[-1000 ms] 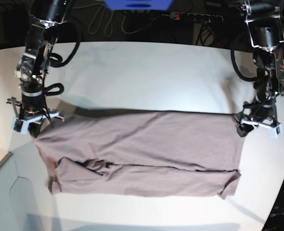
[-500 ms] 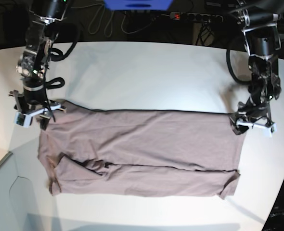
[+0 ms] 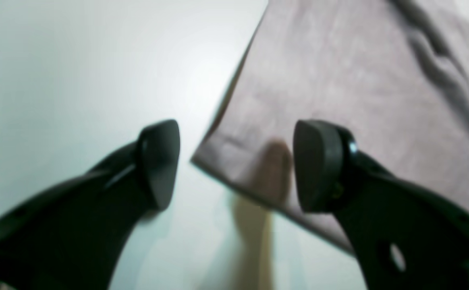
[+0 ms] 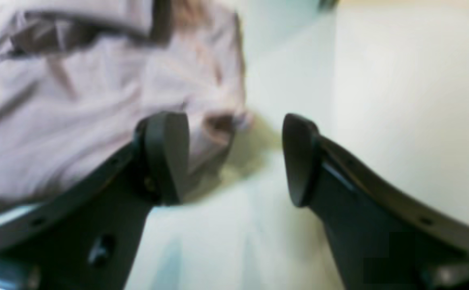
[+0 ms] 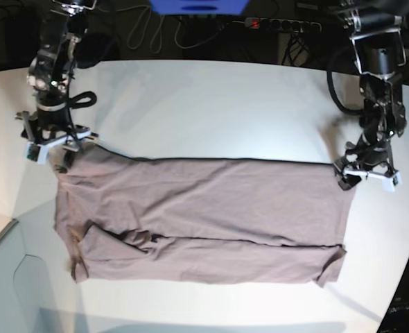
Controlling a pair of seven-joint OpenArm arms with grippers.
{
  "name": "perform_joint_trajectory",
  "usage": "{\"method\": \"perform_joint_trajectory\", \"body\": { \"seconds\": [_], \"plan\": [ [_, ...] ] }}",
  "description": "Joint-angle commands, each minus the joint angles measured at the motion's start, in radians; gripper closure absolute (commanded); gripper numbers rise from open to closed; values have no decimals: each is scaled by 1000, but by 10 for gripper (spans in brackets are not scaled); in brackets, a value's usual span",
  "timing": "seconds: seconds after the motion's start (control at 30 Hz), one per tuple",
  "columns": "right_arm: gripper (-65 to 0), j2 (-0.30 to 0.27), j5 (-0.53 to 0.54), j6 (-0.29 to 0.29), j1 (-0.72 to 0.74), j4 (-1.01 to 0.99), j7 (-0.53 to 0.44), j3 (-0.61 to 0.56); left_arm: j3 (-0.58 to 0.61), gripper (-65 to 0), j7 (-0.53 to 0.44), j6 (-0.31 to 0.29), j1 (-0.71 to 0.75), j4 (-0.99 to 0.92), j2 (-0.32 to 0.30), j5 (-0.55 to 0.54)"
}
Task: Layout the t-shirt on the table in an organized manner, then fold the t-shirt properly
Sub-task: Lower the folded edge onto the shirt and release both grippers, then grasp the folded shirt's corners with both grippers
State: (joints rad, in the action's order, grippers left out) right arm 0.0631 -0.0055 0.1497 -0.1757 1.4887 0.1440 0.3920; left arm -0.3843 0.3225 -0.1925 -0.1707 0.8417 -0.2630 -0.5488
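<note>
The mauve t-shirt [image 5: 204, 218] lies flat on the white table [image 5: 211, 111] as a wide band, with its front part folded up along a crease. My left gripper [image 5: 368, 177] is open at the shirt's far right corner. In the left wrist view the gripper [image 3: 236, 165] straddles the corner of the shirt [image 3: 339, 80] without gripping it. My right gripper [image 5: 52, 147] is open at the shirt's far left corner. In the blurred right wrist view the gripper [image 4: 232, 157] stands over the edge of the shirt [image 4: 77, 100], holding nothing.
A power strip [image 5: 281, 24] and cables lie behind the table's back edge, beside a blue object [image 5: 199, 5]. The table's curved edge runs down the right side [image 5: 407, 263]. A grey floor area shows at the lower left [image 5: 10, 284].
The right arm has moved toward the back of the table, and the shirt's far left corner now lies spread out further back. The left gripper has shifted slightly at the right corner.
</note>
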Motion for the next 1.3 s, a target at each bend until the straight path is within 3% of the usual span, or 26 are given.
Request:
{"method": "perform_joint_trajectory", "body": {
  "seconds": [0.0,0.17,0.23,0.5,0.7,0.9,1.03,1.1,1.27],
  "plan": [
    [-373,-1,5,0,9,3,-33,0,2,-430,19,1,-26,-14,-6,3],
    [-373,1,5,0,28,-69,-33,-3,3,-422,20,1,-48,-45,18,3],
    [-373,-6,5,0,48,-115,-33,-15,5,-382,20,1,-56,-49,20,3],
    [-373,-7,5,1,110,-233,-36,-21,5,0,22,1,-59,-51,49,5],
    [-373,-4,5,3,141,-254,-40,-21,5,-1,31,1,-53,-12,60,-6],
    [-371,1,5,136,172,-267,-37,-18,5,0,33,1,-16,116,58,-4],
    [-359,1,5,147,192,-299,-37,-18,-3,0,82,1,-5,150,58,-6],
    [-300,1,5,149,190,-299,-36,-18,-5,0,105,1,-2,170,58,-6],
    [0,1,5,149,167,-296,-34,-20,-5,0,116,1,10,201,58,-6]
  ]
}}
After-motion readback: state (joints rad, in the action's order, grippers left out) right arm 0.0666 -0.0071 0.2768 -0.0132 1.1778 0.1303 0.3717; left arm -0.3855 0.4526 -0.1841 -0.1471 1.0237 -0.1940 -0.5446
